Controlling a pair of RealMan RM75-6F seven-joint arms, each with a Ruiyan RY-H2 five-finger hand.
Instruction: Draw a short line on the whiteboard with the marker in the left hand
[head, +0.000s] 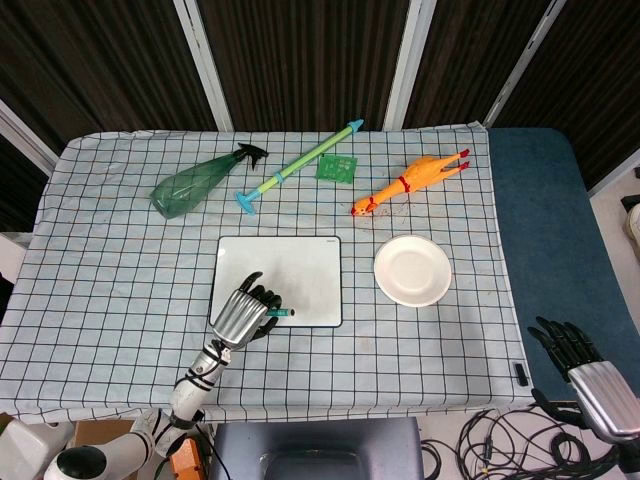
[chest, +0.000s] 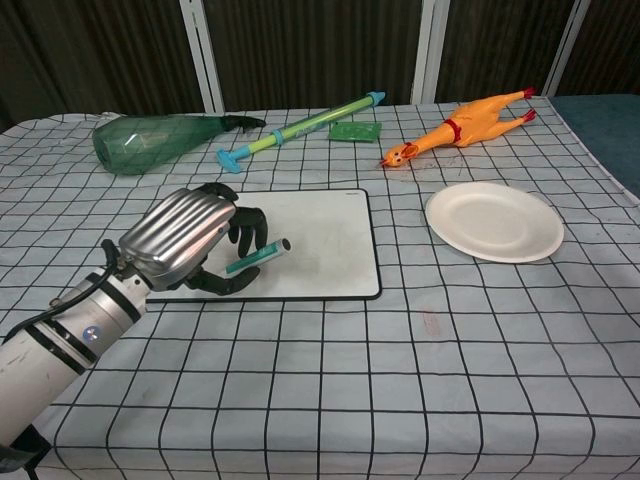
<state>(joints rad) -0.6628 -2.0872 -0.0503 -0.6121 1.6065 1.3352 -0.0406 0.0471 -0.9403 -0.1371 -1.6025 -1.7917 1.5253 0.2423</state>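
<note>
Left hand (chest: 190, 240) grips the teal marker (chest: 258, 257) in curled fingers above the near-left corner of the whiteboard (chest: 320, 240), the marker lying nearly flat with its free end pointing right over the board; contact between marker and board cannot be told from either view. The whiteboard sits flat on the checked tablecloth (head: 120, 270), with the white plate (head: 412, 269) just to its right and the green spray bottle (head: 195, 182), blue-green water pump (head: 298, 165) and rubber chicken (head: 410, 181) further back. Right hand (head: 585, 367) hangs off the table's near-right corner, fingers spread, holding nothing.
</note>
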